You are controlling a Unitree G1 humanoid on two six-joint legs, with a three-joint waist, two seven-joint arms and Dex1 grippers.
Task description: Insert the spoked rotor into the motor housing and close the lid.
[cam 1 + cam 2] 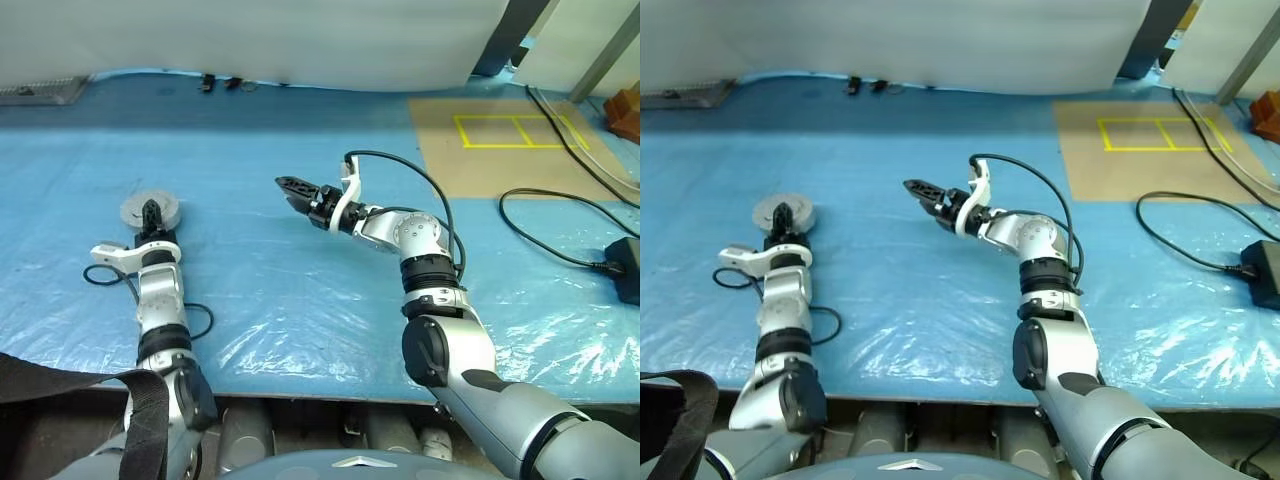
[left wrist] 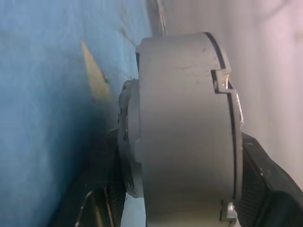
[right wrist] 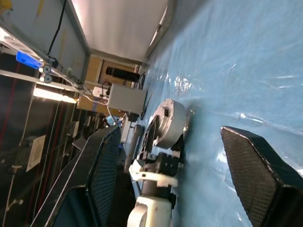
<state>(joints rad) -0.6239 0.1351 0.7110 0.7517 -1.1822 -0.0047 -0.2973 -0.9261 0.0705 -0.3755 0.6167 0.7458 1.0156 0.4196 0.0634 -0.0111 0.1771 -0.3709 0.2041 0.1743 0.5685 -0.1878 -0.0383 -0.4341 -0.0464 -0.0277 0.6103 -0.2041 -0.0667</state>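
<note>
The motor housing [image 2: 184, 132], a short round silver cup, is at the left of the blue-covered table. My left gripper [image 1: 150, 213] is shut on it, with one black finger across its top face and the other underneath. The lid [image 1: 133, 209] lies flat and grey on the housing's top, and a thin seam with a notch runs around the rim. The spoked rotor is hidden. My right gripper [image 1: 285, 190] hangs open and empty over the middle of the table, pointing left toward the housing [image 3: 171, 120]. Its wide-apart pads [image 3: 255, 165] have nothing between them.
Blue plastic sheeting [image 1: 300, 280] covers the table. At the back right is a brown board with yellow tape squares [image 1: 500, 135]. Black cables [image 1: 560, 225] run to a black box [image 1: 625, 268] at the right edge. Small dark items [image 1: 220, 83] lie along the back, below a white wall.
</note>
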